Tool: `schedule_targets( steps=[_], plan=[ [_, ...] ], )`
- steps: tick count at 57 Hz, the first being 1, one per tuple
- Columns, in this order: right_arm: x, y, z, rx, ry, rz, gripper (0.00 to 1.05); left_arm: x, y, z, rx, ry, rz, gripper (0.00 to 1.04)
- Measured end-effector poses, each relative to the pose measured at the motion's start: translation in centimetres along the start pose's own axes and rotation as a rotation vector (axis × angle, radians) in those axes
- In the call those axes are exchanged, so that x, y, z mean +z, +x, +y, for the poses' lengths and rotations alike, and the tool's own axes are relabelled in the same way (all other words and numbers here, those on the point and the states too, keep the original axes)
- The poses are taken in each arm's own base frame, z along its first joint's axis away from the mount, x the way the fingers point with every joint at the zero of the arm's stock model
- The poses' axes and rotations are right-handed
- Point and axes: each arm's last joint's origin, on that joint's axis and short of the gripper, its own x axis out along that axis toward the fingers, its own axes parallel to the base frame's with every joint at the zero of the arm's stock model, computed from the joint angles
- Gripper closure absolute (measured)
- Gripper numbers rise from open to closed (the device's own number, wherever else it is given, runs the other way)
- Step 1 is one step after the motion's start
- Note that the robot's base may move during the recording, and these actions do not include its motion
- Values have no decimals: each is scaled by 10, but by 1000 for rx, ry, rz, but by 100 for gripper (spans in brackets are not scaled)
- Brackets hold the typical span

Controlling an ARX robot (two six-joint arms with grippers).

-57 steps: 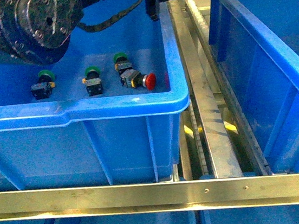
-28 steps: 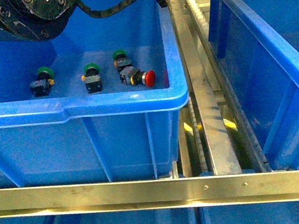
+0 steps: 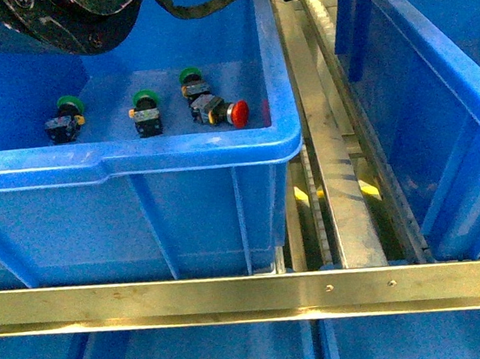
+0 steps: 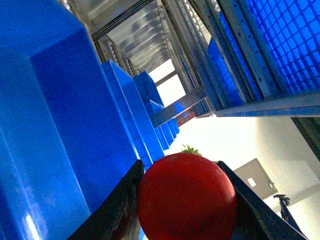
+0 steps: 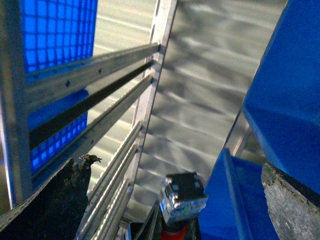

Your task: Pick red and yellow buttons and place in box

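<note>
My left gripper is shut on a red button; its round red cap fills the gap between the two black fingers. The right wrist view shows that same button from its black and silver body end, with a bit of red below, next to a blue bin wall. My right gripper is open and empty. In the front view a second red button lies on its side in the left blue bin. Only the left arm shows at the top. No yellow button is in view.
Three green-capped buttons stand in a row in the left bin beside the red one. A large blue box is on the right. A metal roller rail runs between them, and a metal bar crosses the front.
My left arm has risen and swung right; its dark end has moved from the left bin's far corner to above the rail. The buttons in the bin have not moved.
</note>
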Motion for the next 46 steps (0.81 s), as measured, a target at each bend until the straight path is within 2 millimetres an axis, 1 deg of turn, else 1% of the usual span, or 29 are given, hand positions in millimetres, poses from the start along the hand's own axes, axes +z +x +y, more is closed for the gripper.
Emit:
schedule_targets(
  steps=[8,12,16,23,38,46],
  plan=[
    [-27,15,-12,-14,35,59,6,-7,6,-4,-13,-4,9,72],
    [-35,23,-12,6,47,80,6,-8,7,-5,-15,-4,-1,72],
    [-39,30,-11,16,53,81,6,-10,9,-7,-20,-4,-3,72],
    [-42,36,-11,25,57,81,6,-14,9,-5,-13,-12,-2,72],
    [-50,40,-14,29,61,97,6,-20,4,0,5,-27,-7,72],
    [-54,43,-13,37,59,101,6,-21,3,1,10,-32,-6,72]
  ],
)
